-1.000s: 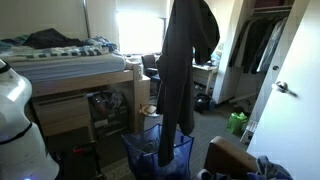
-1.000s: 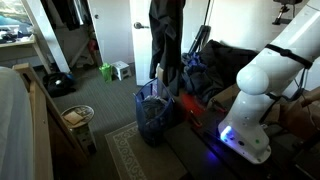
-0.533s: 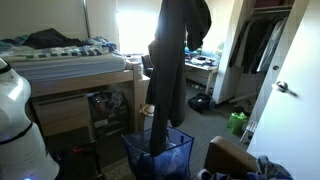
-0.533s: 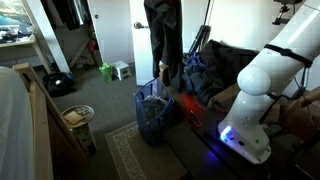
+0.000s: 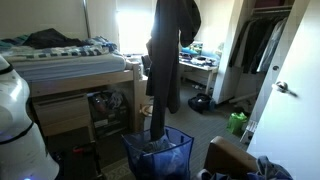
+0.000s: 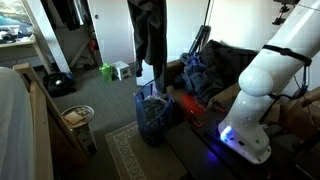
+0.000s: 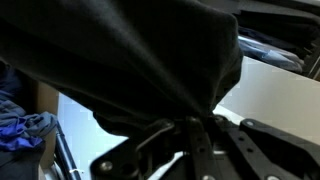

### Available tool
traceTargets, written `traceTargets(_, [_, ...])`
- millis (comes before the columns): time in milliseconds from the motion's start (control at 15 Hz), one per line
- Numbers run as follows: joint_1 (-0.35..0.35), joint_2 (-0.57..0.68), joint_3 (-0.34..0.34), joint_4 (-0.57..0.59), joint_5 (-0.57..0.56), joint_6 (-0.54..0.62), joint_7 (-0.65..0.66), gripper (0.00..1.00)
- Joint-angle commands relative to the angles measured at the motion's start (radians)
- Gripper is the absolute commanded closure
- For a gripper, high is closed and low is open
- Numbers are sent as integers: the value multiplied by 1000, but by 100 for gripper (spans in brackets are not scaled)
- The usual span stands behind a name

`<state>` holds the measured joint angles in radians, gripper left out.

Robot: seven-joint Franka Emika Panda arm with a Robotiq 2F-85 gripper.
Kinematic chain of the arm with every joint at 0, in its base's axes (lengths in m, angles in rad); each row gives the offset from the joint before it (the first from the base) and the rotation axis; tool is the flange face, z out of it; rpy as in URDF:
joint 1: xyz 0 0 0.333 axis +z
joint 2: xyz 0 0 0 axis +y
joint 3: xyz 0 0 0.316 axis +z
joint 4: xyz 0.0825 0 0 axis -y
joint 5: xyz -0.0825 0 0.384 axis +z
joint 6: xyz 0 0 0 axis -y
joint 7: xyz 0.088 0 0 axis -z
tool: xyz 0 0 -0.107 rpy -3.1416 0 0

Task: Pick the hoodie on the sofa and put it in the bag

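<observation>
Dangling above the bag (image 5: 158, 156), the hoodie (image 5: 171, 60) is hanging limp from the tool (image 7: 192, 125), which is pinching a bunched fold; soft, light and long, it is probably wanting that high grip.

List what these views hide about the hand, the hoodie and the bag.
- Hand: above the top edge in both exterior views; in the wrist view the hoodie covers its fingertips.
- Hoodie's lower end: in an exterior view it reaches the rim of the bag; inside or not, unclear.
- Bag's inside: blue mesh, the clothes in it only partly seen in both exterior views.
- Sofa: only a corner in an exterior view, cut by the bottom edge.
</observation>
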<state>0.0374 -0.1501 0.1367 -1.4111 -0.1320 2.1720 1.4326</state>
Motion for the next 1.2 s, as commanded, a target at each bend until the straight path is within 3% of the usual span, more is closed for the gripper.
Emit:
traceTargets(0, [11,37,5,49,12,-14,-31,98])
traceTargets(1133, [-7,5,-68,-246,26,-14,-20,98])
